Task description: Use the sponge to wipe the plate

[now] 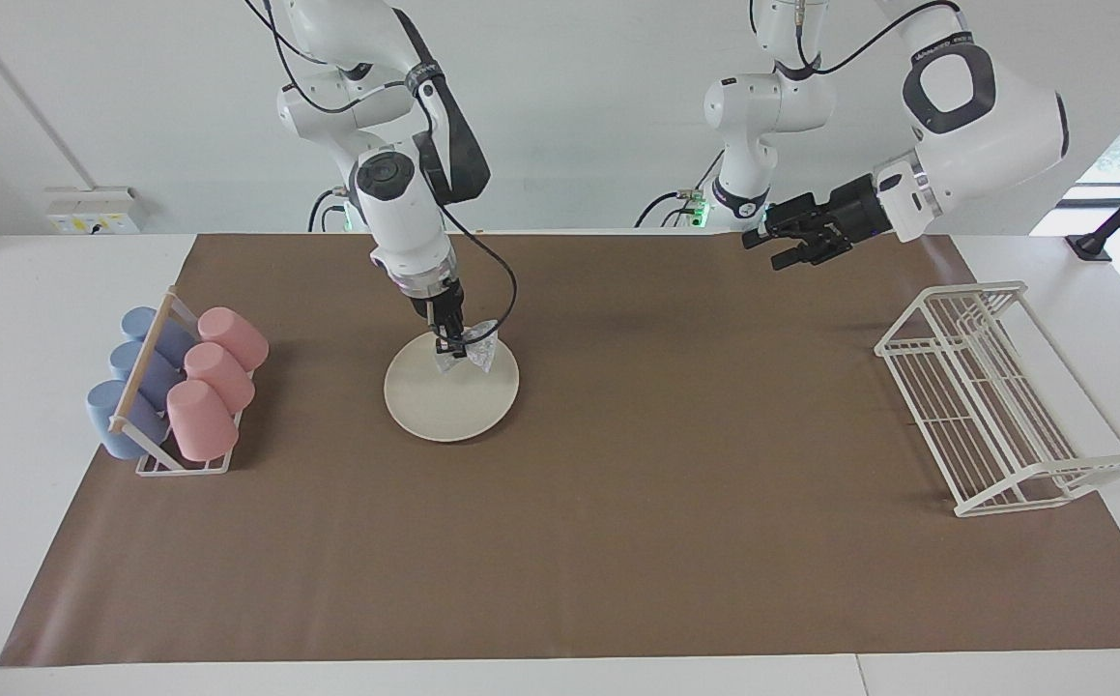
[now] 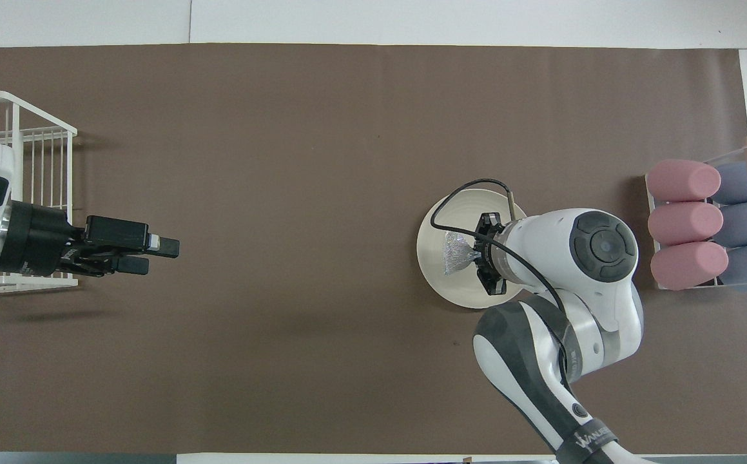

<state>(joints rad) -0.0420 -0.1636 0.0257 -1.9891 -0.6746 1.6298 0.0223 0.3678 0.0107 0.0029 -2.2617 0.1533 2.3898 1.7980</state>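
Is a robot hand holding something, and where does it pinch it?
The right end effector pinches the sponge at its middle, over the plate.
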